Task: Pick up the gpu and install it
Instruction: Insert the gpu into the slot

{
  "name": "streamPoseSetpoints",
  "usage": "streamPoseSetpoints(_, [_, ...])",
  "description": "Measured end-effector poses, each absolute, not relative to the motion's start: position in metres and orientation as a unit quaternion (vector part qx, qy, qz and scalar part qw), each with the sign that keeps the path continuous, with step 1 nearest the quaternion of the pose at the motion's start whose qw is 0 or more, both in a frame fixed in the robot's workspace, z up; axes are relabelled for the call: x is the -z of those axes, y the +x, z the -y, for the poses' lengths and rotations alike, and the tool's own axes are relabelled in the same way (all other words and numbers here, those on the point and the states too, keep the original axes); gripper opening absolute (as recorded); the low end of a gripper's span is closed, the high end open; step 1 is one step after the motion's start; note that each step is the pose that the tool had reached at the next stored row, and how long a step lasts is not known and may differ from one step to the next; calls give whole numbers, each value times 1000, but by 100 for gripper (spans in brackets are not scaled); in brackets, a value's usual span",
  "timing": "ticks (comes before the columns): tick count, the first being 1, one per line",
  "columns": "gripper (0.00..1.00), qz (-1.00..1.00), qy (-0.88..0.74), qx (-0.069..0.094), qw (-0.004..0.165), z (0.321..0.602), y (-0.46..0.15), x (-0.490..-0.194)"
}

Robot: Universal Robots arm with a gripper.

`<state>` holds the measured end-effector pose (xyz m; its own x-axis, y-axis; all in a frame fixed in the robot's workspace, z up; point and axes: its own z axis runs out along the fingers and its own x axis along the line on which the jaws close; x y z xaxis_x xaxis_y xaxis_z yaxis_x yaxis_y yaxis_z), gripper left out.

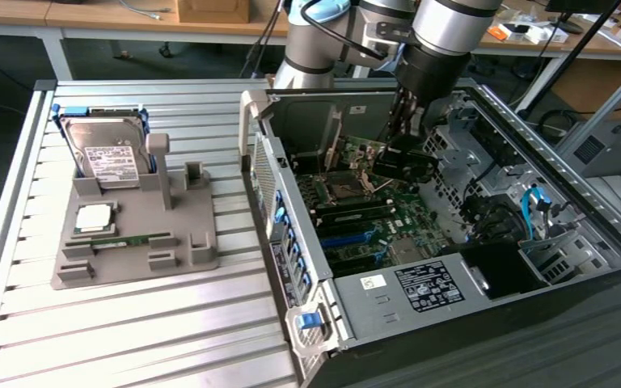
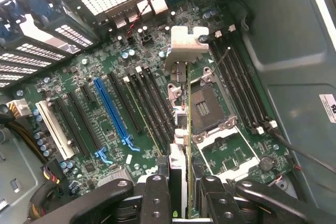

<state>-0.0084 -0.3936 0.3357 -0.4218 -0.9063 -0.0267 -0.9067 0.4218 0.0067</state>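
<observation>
Your black two-finger gripper (image 1: 403, 162) is down inside the open grey metal PC case (image 1: 569, 202). Its fingers (image 2: 155, 198) are pinched narrow on the gpu (image 2: 184, 119), a thin dark card seen edge-on w/ a bent silver bracket at the far end.

The card hangs above the green motherboard (image 2: 105, 72), not seated. In the wrist view its edge runs between the black slots (image 2: 149, 98) and the open square CPU socket (image 2: 202, 108), w/ the long blue slot (image 2: 113, 114) further off.

Room is tight. A perforated case wall sits near the bracket end and a plain grey wall lies beyond the socket; the case top is open.

Labels: a white label (image 1: 429, 287) on the grey metal cover at the case's near end. Another is on the silver hard drive (image 1: 111, 162), upright in the grey holder (image 1: 138, 242) at the exterior view's left. Text on both is too small to read.
</observation>
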Motion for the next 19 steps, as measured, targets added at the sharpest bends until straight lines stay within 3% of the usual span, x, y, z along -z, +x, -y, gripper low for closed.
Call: streamPoseSetpoints(19, [27,-827,-562,-10,9,394,-8,-336])
